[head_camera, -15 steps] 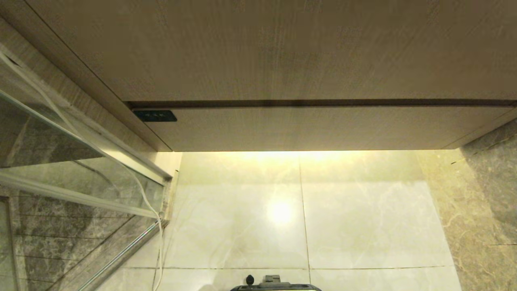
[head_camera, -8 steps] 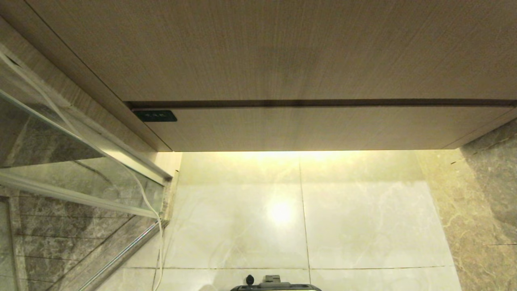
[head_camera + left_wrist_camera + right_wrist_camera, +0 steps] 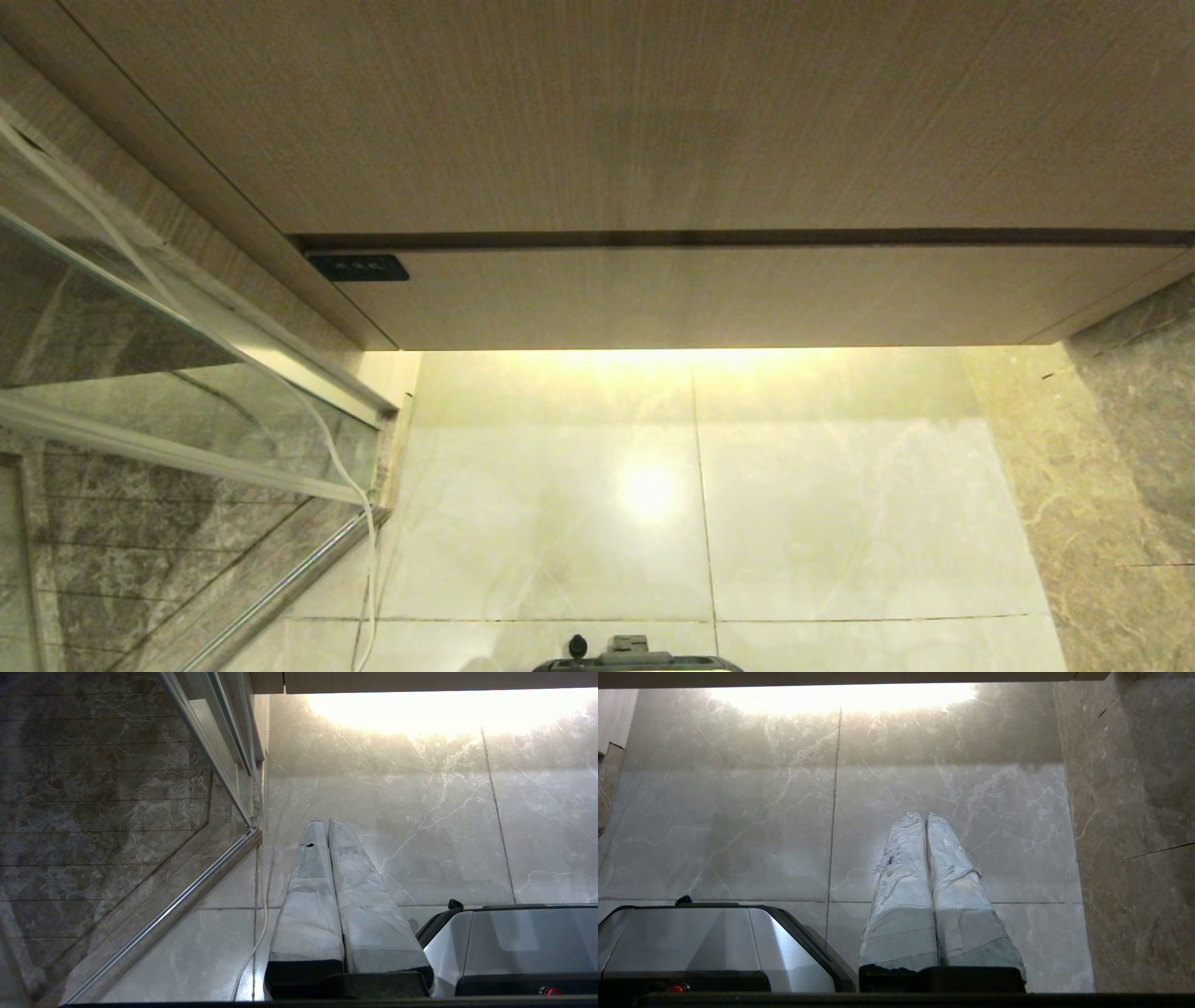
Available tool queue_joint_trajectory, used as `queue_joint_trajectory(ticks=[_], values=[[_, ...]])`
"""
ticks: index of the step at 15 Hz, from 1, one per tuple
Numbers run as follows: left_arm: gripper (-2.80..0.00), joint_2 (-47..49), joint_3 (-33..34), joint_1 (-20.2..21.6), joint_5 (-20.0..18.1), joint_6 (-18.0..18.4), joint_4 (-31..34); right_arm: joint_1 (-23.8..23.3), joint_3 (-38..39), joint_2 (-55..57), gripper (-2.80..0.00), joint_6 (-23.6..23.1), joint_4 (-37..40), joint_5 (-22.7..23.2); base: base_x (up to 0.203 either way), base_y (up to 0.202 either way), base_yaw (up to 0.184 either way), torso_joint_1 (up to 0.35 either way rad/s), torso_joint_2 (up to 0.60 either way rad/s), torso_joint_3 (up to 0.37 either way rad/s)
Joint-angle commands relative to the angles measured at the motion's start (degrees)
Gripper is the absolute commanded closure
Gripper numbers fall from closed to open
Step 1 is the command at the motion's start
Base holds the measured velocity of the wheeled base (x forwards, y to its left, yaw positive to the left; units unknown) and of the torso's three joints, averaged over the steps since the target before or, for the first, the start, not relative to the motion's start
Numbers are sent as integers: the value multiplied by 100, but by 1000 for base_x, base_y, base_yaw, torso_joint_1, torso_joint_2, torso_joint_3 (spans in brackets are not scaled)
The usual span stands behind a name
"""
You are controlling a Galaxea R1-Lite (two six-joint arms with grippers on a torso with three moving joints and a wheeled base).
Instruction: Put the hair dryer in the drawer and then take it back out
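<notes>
From the head camera, a wide pale beige wood-grain cabinet front fills the upper frame, and below a dark seam runs the flat handleless drawer point(image 3: 709, 297), pushed in flush, with a small dark label point(image 3: 358, 268) at its left end. Warm light spills from under it onto glossy cream marble floor tiles point(image 3: 840, 504). A glass shower partition with a metal frame point(image 3: 187, 411) stands to the left, a thin white cord point(image 3: 359, 523) trailing down past it; grey-brown marble wall point(image 3: 1130, 467) rises on the right. The hair dryer appears nowhere, possibly behind the closed front.

In the left wrist view, the left gripper point(image 3: 325, 822) hangs above the tiles beside the partition, its taped white fingers point(image 3: 308, 896) pressed together, holding nothing.

In the right wrist view, the right gripper point(image 3: 924, 815) hangs likewise over the floor near the grey wall, fingers point(image 3: 901, 896) closed tight on nothing. The robot's silver-grey base point(image 3: 714, 938) sits beside it.
</notes>
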Motion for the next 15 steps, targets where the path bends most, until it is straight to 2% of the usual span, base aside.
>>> queue_joint_trajectory(ticks=[1, 15], values=[[0, 0, 0, 0, 1, -10, 0, 1, 0, 11, 0, -6, 5, 2, 0, 0, 0, 0, 0, 0], [0, 0, 0, 0, 1, -2, 0, 1, -9, 11, 0, 2, -13, 2, 0, 0, 0, 0, 0, 0]])
